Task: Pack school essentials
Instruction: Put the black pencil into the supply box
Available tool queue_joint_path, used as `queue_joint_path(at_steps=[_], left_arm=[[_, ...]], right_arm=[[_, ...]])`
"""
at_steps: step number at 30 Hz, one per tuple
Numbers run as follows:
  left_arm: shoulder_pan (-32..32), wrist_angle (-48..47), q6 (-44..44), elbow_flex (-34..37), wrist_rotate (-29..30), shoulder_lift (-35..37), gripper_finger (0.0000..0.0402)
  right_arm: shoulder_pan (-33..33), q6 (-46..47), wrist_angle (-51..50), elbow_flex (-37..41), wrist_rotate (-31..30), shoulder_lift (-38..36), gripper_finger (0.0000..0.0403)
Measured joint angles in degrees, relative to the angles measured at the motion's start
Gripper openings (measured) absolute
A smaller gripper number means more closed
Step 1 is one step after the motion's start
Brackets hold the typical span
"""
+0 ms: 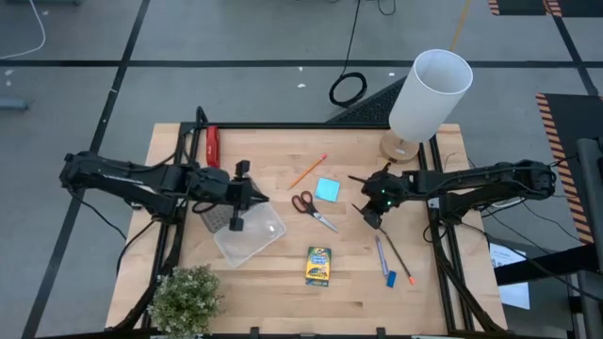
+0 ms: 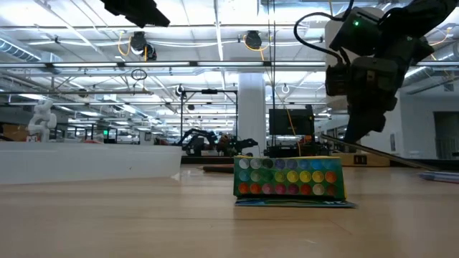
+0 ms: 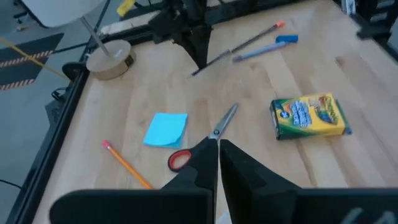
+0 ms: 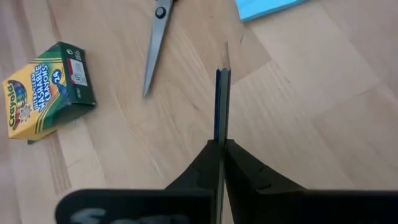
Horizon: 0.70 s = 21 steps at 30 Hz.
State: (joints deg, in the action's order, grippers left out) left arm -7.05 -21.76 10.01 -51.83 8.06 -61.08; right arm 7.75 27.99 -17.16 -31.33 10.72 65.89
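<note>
Starting at the left, our left gripper (image 1: pixel 256 198) hangs with its fingers pressed together over the clear plastic case (image 1: pixel 250 233), hiding part of it. The orange pencil (image 1: pixel 307 171), red-handled scissors (image 1: pixel 313 211), light-blue notepad (image 1: pixel 328 189) and crayon box (image 1: pixel 318 266) lie mid-table. Our right gripper (image 1: pixel 372 218) is clamped on a dark pencil (image 4: pixel 221 93), part of it hidden between the fingers. The blue pen (image 1: pixel 381 255) lies beyond, well in from the table's front edge.

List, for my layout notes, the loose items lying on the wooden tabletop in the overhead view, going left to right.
Red bar-shaped tool → clear plastic case → orange pencil → red-handled scissors → crayon box → light-blue notepad → blue pen → dark pencil.
</note>
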Motion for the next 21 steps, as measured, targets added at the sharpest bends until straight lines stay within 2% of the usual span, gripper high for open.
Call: queue_joint_path(at_steps=[10,13,16,21], left_arm=[[2.14,4.31,1.78,0.04,-0.61,-5.03,0.0022],[3.51,4.55,1.78,0.04,-2.55,-6.22,0.0026],[4.51,6.05,1.67,0.04,-4.41,-7.55,0.0047],[5.29,9.18,1.52,0.04,-5.05,-10.58,0.0104]], right_arm=[[0.00,-1.94,5.15,-0.04,0.05,-1.02,0.0008],[0.00,-2.54,6.92,-0.04,0.06,-2.41,0.0008],[0.00,-3.25,8.02,-0.04,0.02,-4.03,0.0008],[0.00,-4.40,10.95,-0.04,-0.02,-6.57,0.0008]])
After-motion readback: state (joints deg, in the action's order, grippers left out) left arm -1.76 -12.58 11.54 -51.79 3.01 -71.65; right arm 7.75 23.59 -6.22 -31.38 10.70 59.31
